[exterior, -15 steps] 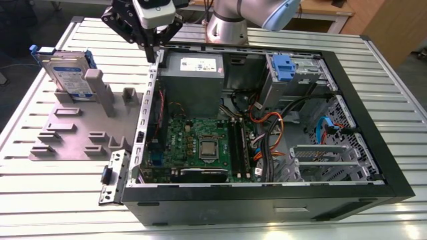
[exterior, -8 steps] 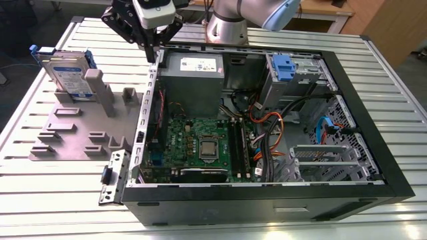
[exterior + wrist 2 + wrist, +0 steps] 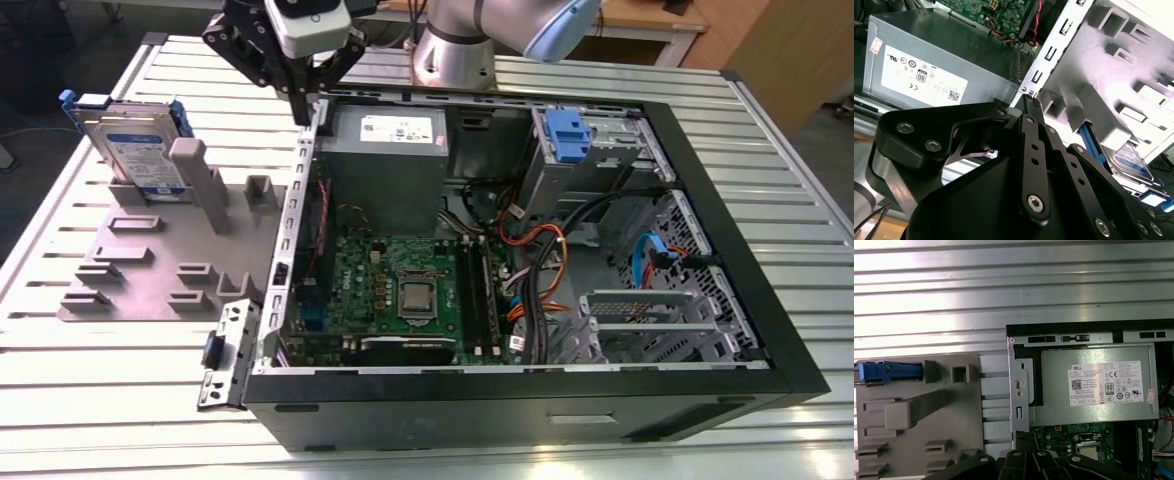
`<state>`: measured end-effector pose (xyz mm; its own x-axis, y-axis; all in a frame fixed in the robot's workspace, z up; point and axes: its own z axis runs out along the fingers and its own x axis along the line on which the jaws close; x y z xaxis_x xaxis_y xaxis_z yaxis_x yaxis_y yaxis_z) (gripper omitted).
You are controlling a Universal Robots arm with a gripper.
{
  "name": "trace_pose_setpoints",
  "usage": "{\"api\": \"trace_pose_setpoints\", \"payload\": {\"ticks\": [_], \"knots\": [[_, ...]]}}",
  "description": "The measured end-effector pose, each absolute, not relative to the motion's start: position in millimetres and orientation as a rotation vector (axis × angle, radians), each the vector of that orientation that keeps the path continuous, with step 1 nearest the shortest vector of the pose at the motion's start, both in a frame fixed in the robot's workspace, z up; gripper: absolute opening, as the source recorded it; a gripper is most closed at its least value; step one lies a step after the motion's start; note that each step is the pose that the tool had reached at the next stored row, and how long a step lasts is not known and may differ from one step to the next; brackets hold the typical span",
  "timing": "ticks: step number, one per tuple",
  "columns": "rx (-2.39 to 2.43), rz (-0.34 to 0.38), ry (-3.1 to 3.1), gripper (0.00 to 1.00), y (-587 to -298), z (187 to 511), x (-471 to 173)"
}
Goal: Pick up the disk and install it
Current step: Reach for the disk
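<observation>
You have one slatted metal surface [image 3: 120,400] carrying one open black computer case [image 3: 534,400] and one grey slotted plastic holder [image 3: 134,270]. Count two blue-framed drives. The silver-grey disk [image 3: 134,150], labelled white and blue, stands on edge in the holder, long axis upright, tabs uppermost. The second blue carrier [image 3: 567,135] sits in the case's bay. Your black claw [image 3: 306,110] hangs pinched together and empty over the case's rim, apart from the disk.

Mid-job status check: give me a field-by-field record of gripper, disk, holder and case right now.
case: open, motherboard exposed
gripper: shut, holding nothing, over the case wall beside the power supply
disk: upright in the grey holder, untouched
grey holder: on the table, exterior view's left of the case
second blue carrier: in the case's drive bay
</observation>
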<state>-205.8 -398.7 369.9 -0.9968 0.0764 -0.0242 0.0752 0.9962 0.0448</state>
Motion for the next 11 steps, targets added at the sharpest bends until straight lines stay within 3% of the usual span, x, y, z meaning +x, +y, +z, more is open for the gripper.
{"api": "trace_pose_setpoints", "payload": {"ticks": [11], "knots": [[0.118,0.068,3.113,0.11,-398.7,369.5,-219.8]]}}
